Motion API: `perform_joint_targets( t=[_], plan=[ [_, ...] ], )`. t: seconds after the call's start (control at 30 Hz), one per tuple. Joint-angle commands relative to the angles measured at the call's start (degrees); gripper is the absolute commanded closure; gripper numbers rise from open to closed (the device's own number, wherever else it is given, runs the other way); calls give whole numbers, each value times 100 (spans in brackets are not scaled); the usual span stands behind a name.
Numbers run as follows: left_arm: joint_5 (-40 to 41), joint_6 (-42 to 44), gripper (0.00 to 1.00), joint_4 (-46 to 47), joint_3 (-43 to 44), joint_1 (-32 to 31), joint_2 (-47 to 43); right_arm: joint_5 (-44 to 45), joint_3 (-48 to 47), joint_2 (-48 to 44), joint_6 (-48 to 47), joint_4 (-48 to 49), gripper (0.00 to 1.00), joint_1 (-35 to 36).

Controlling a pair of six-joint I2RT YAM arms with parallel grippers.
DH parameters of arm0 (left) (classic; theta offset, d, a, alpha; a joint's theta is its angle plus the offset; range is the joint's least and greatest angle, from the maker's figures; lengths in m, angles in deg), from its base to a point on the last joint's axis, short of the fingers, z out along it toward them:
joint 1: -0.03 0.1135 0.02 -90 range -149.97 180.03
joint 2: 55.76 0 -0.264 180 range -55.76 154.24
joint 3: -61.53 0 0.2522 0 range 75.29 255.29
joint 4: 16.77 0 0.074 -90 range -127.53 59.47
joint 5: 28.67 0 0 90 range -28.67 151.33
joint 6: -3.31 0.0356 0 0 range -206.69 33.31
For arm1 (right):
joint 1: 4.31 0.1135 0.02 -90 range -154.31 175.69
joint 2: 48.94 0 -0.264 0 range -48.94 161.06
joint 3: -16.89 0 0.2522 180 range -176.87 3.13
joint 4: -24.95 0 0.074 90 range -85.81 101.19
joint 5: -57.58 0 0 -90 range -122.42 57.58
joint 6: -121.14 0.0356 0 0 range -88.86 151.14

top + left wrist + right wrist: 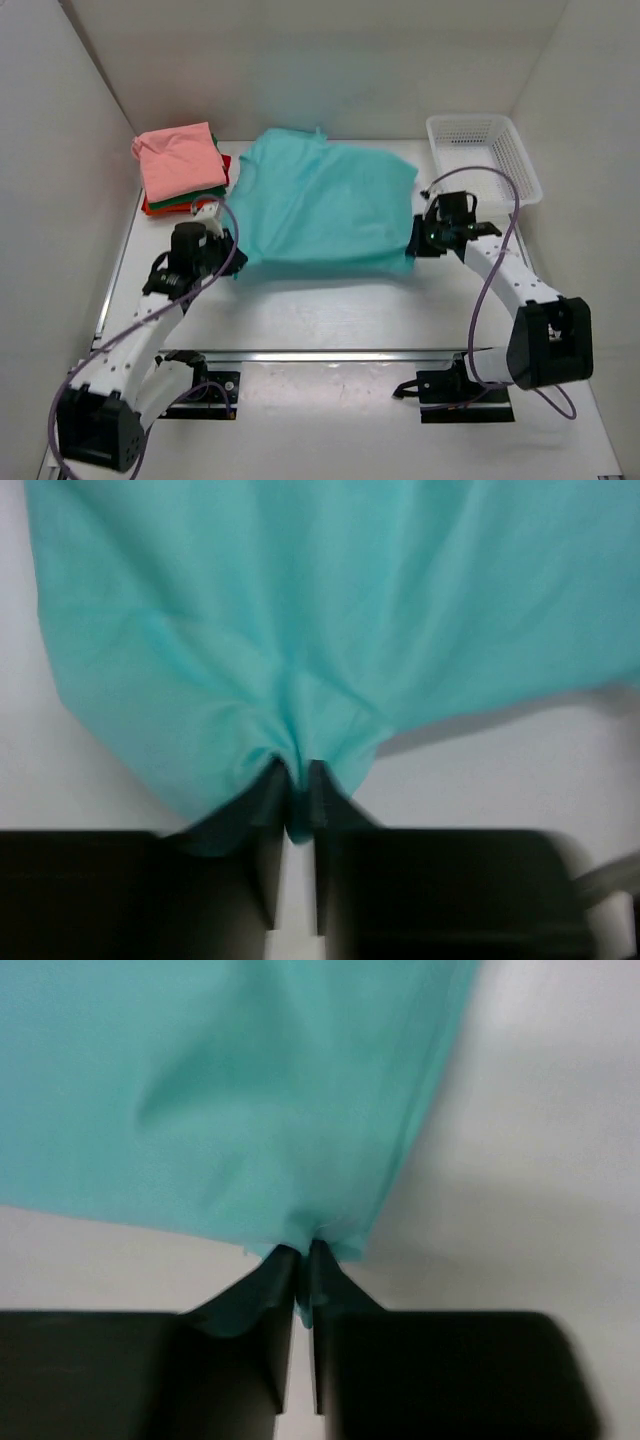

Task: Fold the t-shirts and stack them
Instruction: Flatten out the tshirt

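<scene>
A teal t-shirt (325, 205) is spread over the middle of the table, with its near edge held up off the table between my grippers. My left gripper (233, 256) is shut on its near left corner; in the left wrist view the cloth (330, 600) bunches into the narrow gap between my fingertips (298, 780). At the near right corner my right gripper (412, 245) is shut on the hem, and the right wrist view has the fabric (230, 1090) pinched tight at the tips (305, 1255). A stack of folded t-shirts sits at the back left: salmon-pink (180, 160) on top, green (190, 201) and red-orange (150, 208) edges below.
A white mesh basket (483, 155) stands at the back right beside the shirt. White walls close in the table on the left, back and right. A metal rail (330, 355) runs across the near edge between the arm bases.
</scene>
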Motion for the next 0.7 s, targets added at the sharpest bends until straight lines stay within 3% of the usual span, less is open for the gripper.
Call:
perform_joint_targets(
  t=[0.0,0.03,0.1,0.2,0.33,0.43,0.53,0.67],
  plan=[
    [96,-382,65,-511,-639,-78,-1442,578,755,-1133,748,-472,88,264],
    [-106,-391,58,-721,-814,-77,-1715,543,1001,-1361,880,-560,77,238],
    [-397,-287,53,-968,-887,-42,-2058,402,1240,-1670,996,-666,53,37],
    [-407,-286,51,-1320,-702,-139,-2201,357,1153,-2171,1049,-815,43,-113],
    [-442,-329,48,-1339,-745,-183,-2165,192,1012,-2313,988,-966,42,-88],
    [-494,-496,52,-735,-1192,-34,-2053,261,1310,-2112,1014,-756,53,307],
    [-424,-602,53,-30,-1308,-69,-1369,200,1618,-1795,1136,-177,55,684],
    [-126,-611,54,743,-827,-323,132,383,1725,-1014,1163,307,53,1037]
  ],
)
